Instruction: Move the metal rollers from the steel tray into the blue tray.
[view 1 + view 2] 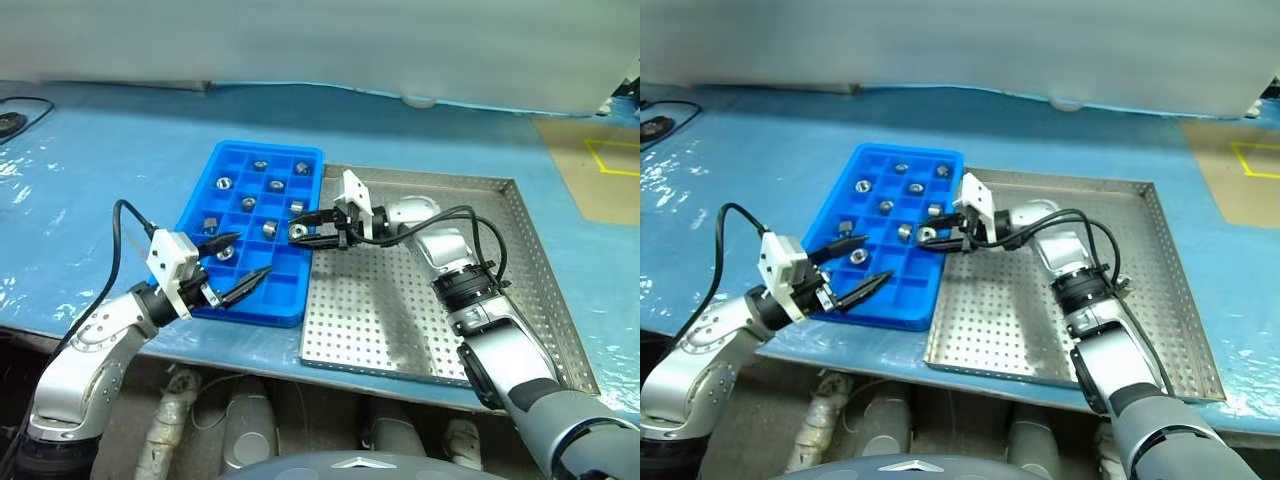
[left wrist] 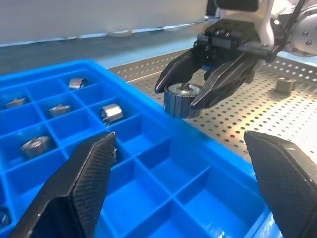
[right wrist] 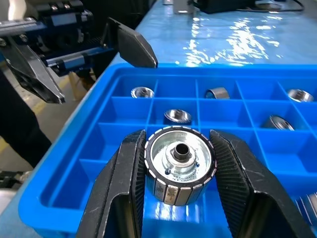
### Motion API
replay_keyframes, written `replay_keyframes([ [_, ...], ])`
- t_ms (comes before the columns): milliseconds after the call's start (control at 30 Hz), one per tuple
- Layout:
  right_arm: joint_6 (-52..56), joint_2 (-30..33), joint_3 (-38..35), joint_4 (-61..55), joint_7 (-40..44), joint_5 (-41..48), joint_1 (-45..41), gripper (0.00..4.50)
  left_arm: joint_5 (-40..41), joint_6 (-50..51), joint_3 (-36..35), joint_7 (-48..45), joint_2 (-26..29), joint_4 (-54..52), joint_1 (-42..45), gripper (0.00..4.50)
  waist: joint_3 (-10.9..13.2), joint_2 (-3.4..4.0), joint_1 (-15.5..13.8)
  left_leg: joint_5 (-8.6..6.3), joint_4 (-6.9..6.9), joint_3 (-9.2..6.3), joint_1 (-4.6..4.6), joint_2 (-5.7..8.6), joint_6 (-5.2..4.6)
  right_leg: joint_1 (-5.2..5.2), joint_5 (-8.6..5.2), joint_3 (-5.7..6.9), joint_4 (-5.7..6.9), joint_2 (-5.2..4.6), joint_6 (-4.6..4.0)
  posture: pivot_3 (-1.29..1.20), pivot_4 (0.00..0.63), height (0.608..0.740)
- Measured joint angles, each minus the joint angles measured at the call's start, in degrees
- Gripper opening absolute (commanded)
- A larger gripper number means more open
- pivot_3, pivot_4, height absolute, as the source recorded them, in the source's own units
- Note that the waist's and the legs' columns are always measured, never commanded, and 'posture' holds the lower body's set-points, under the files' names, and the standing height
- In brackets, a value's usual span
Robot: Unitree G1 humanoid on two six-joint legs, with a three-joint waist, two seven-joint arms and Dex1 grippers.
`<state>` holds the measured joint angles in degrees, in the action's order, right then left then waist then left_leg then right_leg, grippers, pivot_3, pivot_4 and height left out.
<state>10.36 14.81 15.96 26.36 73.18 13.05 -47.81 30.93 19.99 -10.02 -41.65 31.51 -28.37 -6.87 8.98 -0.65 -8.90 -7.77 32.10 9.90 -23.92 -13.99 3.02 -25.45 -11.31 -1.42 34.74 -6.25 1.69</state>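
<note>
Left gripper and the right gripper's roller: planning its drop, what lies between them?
In the left wrist view, bare blue tray compartments separate the open left gripper from the roller.

A: What colour is the blue tray (image 1: 214, 170)?
B: Bright blue throughout, with a grid of square cells. The metal rollers (image 1: 262, 166) in it are silvery grey.

A: And the steel tray (image 1: 520, 240)?
B: Silvery metal, its floor patterned with rows of small dots.

A: The roller (image 3: 179, 164) in the right pincer (image 3: 179, 198)?
B: Silvery, ribbed round its side, with a dark central hole. The pincer fingers (image 3: 124, 188) are black.

A: The worktop (image 1: 90, 180)?
B: Light blue, glossy.
</note>
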Motion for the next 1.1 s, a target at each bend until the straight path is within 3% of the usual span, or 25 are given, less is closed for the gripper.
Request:
replay_keyframes([
  [433, -7.79, -6.78, 4.98, 11.41, 6.23, -5.13, -3.68, 1.61, -1.11, -3.49, -3.14, 5.22, -3.31, -6.21, -13.99, 4.35, 0.02, 0.03, -4.83, -0.01, -0.10, -0.20, -0.14, -0.02, 0.02, -0.09, -0.06, 0.08, -0.02, 0.02, -0.01, 0.62, 0.150, 0.740],
  [733, -12.37, -7.98, 5.52, 17.03, 7.90, -7.67, -4.52, 1.61, -1.90, -3.81, -3.31, 8.21, -4.33, -8.60, -16.41, 4.35, 0.06, 0.11, -9.58, -0.01, -0.22, -0.25, -0.12, -0.01, 0.02, -0.14, -0.08, 0.02, 0.00, 0.07, 0.02, 0.63, 0.150, 0.740],
  [1000, -12.55, -7.37, 4.71, 17.65, 7.77, -8.38, -4.54, 4.14, -1.85, -3.11, -3.19, 8.69, -3.67, -8.60, -13.97, 4.39, 0.06, 0.11, -11.33, -0.01, -0.22, -0.29, -0.08, 0.00, 0.03, -0.13, -0.07, -0.02, 0.02, 0.11, 0.00, 0.63, 0.150, 0.740],
  [1100, -12.69, -6.95, 4.42, 17.65, 7.23, -8.51, -4.54, 4.14, -1.61, -2.56, -3.03, 8.68, -3.50, -8.59, -12.61, 4.39, 0.06, 0.12, -11.63, -0.01, -0.22, -0.29, -0.06, 0.01, 0.03, -0.13, -0.07, -0.03, 0.02, 0.11, -0.01, 0.63, 0.150, 0.740],
])
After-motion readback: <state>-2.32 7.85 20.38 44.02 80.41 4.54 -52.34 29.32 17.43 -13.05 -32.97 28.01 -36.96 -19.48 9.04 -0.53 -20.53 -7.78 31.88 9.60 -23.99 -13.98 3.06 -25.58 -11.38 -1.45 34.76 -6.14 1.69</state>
